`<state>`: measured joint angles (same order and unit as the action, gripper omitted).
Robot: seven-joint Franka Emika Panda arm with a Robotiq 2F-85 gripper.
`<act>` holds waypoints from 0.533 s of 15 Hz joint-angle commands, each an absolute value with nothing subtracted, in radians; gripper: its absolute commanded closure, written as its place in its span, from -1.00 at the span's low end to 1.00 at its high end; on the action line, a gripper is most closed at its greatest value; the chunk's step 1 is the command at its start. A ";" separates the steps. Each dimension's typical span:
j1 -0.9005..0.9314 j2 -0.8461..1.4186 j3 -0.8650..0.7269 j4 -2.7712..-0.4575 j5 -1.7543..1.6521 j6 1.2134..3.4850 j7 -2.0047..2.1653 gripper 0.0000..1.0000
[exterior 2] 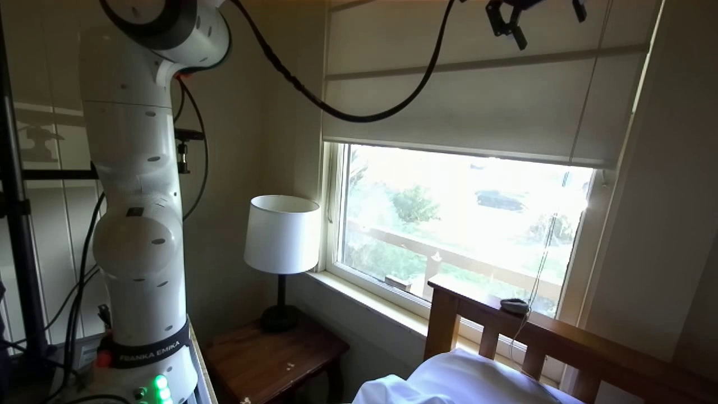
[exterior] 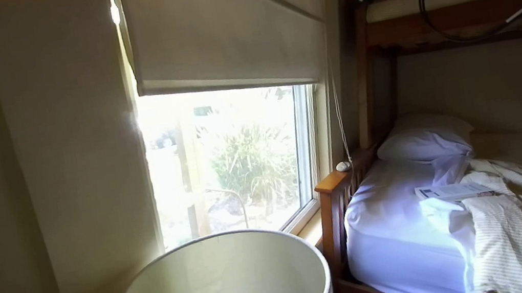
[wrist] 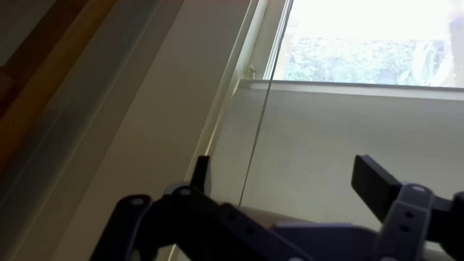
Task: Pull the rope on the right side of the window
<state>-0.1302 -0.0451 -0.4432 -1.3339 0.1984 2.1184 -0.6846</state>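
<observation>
The rope is a thin pale cord that hangs in front of the right side of the window in both exterior views [exterior: 338, 109] [exterior 2: 583, 106]. The window shows bright glass [exterior: 253, 163] [exterior 2: 460, 224] below a half-lowered cream shade [exterior: 223, 33] [exterior 2: 460, 118]. My gripper [exterior 2: 551, 27] is open at the top edge, left of the rope in that view. In the wrist view the open gripper [wrist: 284, 170] faces the shade. The rope [wrist: 261, 116] runs down between the fingers in the picture, nearer the left finger, and passes behind its linkage. Its depth relative to the fingertips is unclear.
A wooden bunk bed [exterior: 332, 181] stands beside the window. A small rounded object [exterior: 343, 167] [exterior 2: 514, 306] rests on its end rail by the rope. A lamp [exterior 2: 282, 235] stands on a side table [exterior 2: 269, 365]. A black robot cable [exterior 2: 359, 118] loops before the shade.
</observation>
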 commanded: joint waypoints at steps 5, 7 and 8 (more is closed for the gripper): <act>-0.249 0.144 -0.386 -1.184 0.397 1.994 -0.744 -1.00; -0.256 0.252 -0.426 -1.078 0.478 1.926 -0.749 -1.00; -0.275 0.294 -0.431 -1.036 0.483 1.904 -0.732 -1.00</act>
